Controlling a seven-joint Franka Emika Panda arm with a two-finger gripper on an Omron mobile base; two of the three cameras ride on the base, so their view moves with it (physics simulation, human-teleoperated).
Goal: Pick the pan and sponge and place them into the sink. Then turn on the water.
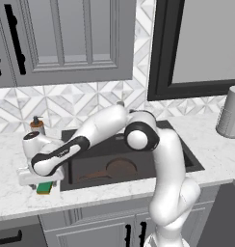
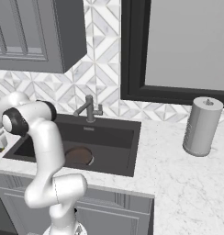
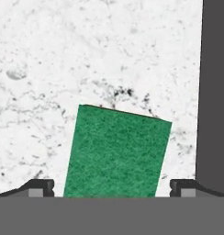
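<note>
— Left of the sink [image 1: 194,161], on the white marble desk [image 1: 13,193], I have the end effector [image 1: 40,181] hanging low over the sponge [image 1: 44,187]. From my left base camera the sponge lies just beside the sink's left rim, green face up with a thin yellow edge showing below.

— How do the fingers stand?

— Wide apart. On my hand camera the two dark fingertips [image 3: 39,187] sit either side of the sponge [image 3: 116,153], which lies flat between them, turned slightly askew. I see bare marble between each tip and the sponge's sides, so nothing is gripped. The dark edge of the sink [image 3: 215,92] runs along one side of that picture, just beside the sponge.

— And the pan?

— The pan [image 1: 120,168] is down inside the sink, resting on the black floor toward the front, with its long brown handle [image 1: 90,175] pointing toward the sink's left wall. From my right base camera I see the round pan [image 2: 78,155] near the front-left part of the basin.

— Anything else around the sink?

— A grey faucet [image 2: 88,109] stands behind the sink at the back rim. A grey paper-towel roll [image 2: 202,126] stands upright on the desk well to the right of the sink, and a small brown-topped bottle [image 1: 37,125] stands behind the sink's left corner near the tiled wall.
</note>
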